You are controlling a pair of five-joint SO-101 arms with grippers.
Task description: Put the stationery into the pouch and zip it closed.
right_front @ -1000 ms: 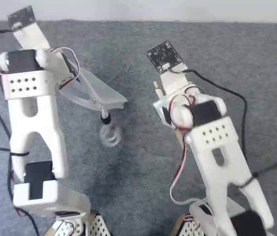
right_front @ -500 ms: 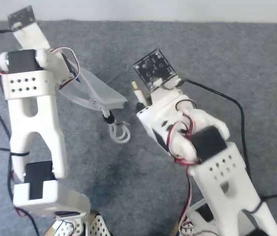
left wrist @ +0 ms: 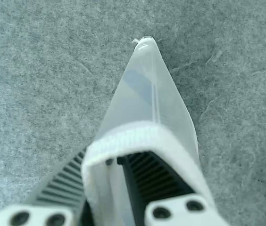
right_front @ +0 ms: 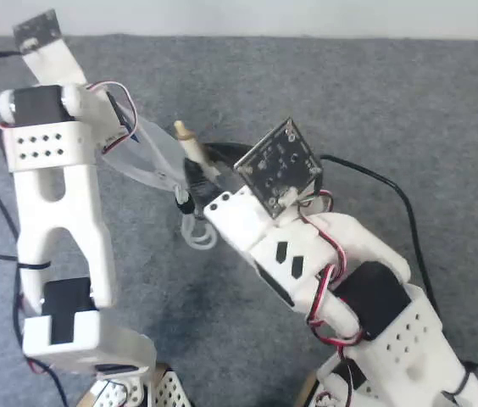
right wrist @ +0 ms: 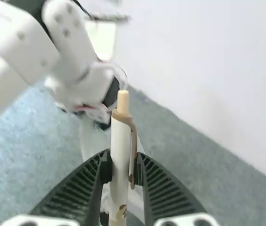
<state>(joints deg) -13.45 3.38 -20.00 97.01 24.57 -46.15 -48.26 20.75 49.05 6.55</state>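
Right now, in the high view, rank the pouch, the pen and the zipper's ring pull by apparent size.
1. pouch, clearly largest.
2. pen and ring pull: too alike to rank, since the right tool hides much of the pen.

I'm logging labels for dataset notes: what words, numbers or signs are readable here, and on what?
Nothing reads clearly.
On the pen: a brown mark low on the barrel, too blurred to read.
On the camera board: tiny marks, too small to read.
On the pouch: no print.
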